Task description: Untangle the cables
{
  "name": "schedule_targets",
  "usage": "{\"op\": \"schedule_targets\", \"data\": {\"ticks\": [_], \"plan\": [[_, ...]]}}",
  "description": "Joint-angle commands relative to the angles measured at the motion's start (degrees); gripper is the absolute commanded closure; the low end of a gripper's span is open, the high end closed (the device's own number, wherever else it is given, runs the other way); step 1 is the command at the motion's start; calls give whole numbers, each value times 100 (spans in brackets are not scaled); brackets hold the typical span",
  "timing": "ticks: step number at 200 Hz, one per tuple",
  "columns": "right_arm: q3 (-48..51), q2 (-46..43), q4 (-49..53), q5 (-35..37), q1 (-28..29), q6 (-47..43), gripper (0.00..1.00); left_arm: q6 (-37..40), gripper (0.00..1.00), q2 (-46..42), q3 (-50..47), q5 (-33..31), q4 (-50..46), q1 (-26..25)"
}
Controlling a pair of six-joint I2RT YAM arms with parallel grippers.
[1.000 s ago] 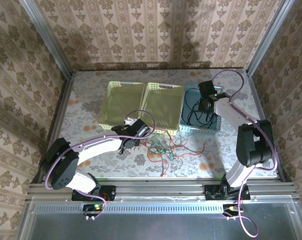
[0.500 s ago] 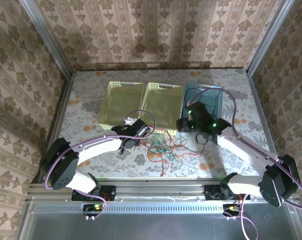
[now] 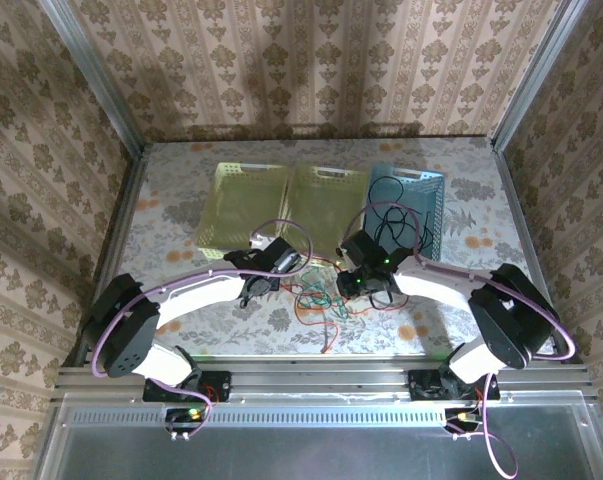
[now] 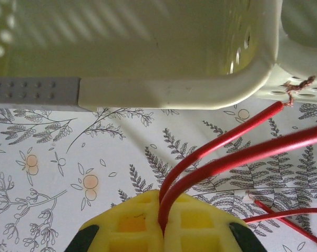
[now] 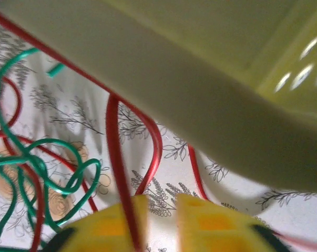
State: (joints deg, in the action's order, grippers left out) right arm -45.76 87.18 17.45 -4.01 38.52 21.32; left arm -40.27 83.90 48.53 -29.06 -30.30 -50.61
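Left gripper (image 4: 163, 218) is clenched, its yellow pads pinching 2 red strands (image 4: 242, 157), one ending in view at the basket's corner, the other running off to the right of the left wrist frame, below the yellow-green basket (image 4: 174, 97).

Right gripper (image 5: 161, 210) shows a narrow gap between its pads. A red cable (image 5: 115, 152) lies against the left pad, but I cannot tell whether it is actually pinched. Green cable (image 5: 29, 157) loops sit at the lower left of that frame.

In the top view the tangle (image 3: 321, 300) lies at centre, between both grippers and just below the baskets. Black cables (image 3: 396, 225) lie in the blue basket (image 3: 436, 180) at upper right.

Risks, as I judge them:
- Pulling apart on 1 shared or knotted red strand would tighten the tangle.
- A half-caught cable could slip free.
- A strand near the basket rim could snag and drag the basket.
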Motion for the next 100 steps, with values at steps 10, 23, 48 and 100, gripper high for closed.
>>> {"op": "schedule_targets", "data": {"ticks": [10, 23, 48, 100], "plan": [[2, -352, 232, 742, -33, 156, 98, -570, 100, -105, 219, -745, -820, -24], [109, -680, 510, 1339, -87, 347, 100, -1222, 100, -102, 298, -1139, -1483, 57], [326, -1478, 1097, 2236, -305, 995, 100, -2128, 100, -173, 259, -1351, -2336, 385], [752, -3085, 1715, 2896, -671, 2088, 100, -2604, 100, -724, -183, -1176, -2196, 678]]}}
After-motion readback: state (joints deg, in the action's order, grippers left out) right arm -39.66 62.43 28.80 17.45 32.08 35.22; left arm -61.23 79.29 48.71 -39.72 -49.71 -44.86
